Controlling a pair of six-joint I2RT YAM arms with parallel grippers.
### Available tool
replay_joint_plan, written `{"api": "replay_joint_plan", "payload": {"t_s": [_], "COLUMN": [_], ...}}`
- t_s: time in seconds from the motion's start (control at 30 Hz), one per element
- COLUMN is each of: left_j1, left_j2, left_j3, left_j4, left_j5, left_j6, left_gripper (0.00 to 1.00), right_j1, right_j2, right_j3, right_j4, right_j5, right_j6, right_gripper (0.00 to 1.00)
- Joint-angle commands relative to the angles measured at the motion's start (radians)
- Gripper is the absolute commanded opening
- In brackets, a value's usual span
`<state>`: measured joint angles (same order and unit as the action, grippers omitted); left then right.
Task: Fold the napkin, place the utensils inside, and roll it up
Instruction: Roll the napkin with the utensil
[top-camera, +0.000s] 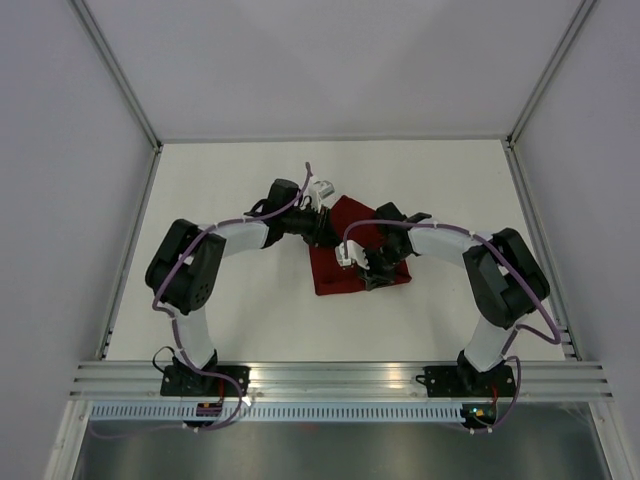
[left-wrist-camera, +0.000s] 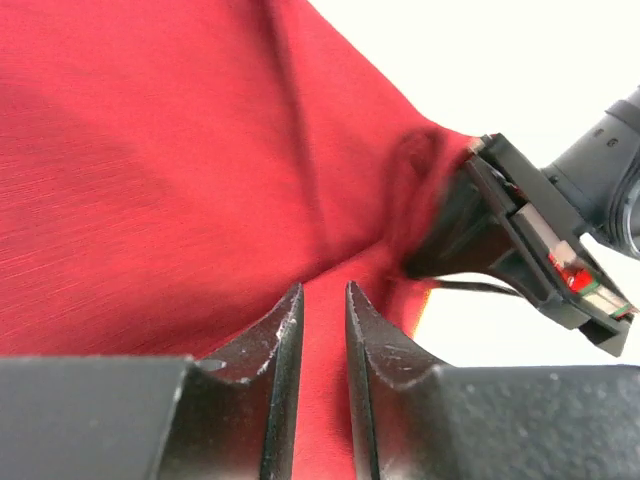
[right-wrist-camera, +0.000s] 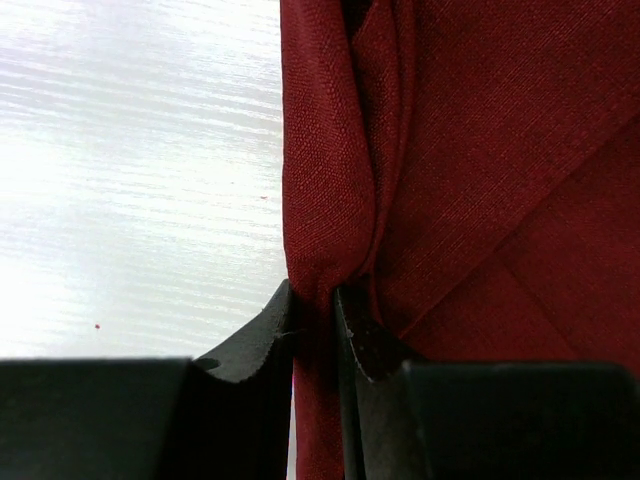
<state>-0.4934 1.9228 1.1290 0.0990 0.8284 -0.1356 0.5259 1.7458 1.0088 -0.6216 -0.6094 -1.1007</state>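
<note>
The maroon napkin (top-camera: 335, 275) lies partly folded and bunched at the table's middle. My left gripper (top-camera: 325, 228) is at its far left part. In the left wrist view the gripper (left-wrist-camera: 323, 290) has its jaws nearly together with the red napkin (left-wrist-camera: 150, 150) between them. My right gripper (top-camera: 372, 272) is at the napkin's near right part. In the right wrist view it (right-wrist-camera: 312, 290) is shut on a rolled fold at the edge of the napkin (right-wrist-camera: 500, 150). The right gripper also shows in the left wrist view (left-wrist-camera: 520, 240), pinching a cloth ridge. No utensil is in view.
The white table (top-camera: 230, 190) runs out to white walls on the left, right and far sides. An aluminium rail (top-camera: 340, 378) with both arm bases crosses the near edge. The two arms bend inward and their wrists are close together over the napkin.
</note>
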Motion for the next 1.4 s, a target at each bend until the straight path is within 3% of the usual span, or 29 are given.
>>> {"api": "replay_joint_plan", "payload": {"t_s": [0.0, 0.23, 0.37, 0.53, 0.77, 1.0, 1.37], "left_j1": [0.001, -0.023, -0.134, -0.31, -0.554, -0.617, -0.659], "left_j2": [-0.149, -0.401, -0.546, -0.584, -0.472, -0.36, -0.197], "left_j3": [-0.157, -0.418, -0.506, -0.523, -0.463, -0.426, -0.353], "left_j4": [0.264, 0.468, 0.476, 0.426, 0.334, 0.326, 0.286], "left_j5": [-0.251, -0.465, -0.651, -0.79, -0.968, -0.911, -0.841], "left_j6": [-0.073, -0.061, 0.131, 0.336, 0.566, 0.597, 0.63], "left_gripper": [0.27, 0.23, 0.23, 0.26, 0.28, 0.38, 0.39], "right_j1": [-0.026, -0.059, -0.075, -0.09, -0.099, -0.107, -0.116], "right_j2": [0.113, 0.277, 0.372, 0.435, 0.481, 0.5, 0.521], "right_j3": [0.046, 0.211, 0.313, 0.379, 0.436, 0.452, 0.458], "right_j4": [-0.225, -0.413, -0.498, -0.559, -0.584, -0.593, -0.59], "right_j5": [-0.07, -0.116, -0.135, -0.135, -0.136, -0.133, -0.122], "right_j6": [-0.074, -0.133, -0.149, -0.145, -0.119, -0.111, -0.096], "right_gripper": [0.17, 0.17, 0.18, 0.18, 0.18, 0.18, 0.18]}}
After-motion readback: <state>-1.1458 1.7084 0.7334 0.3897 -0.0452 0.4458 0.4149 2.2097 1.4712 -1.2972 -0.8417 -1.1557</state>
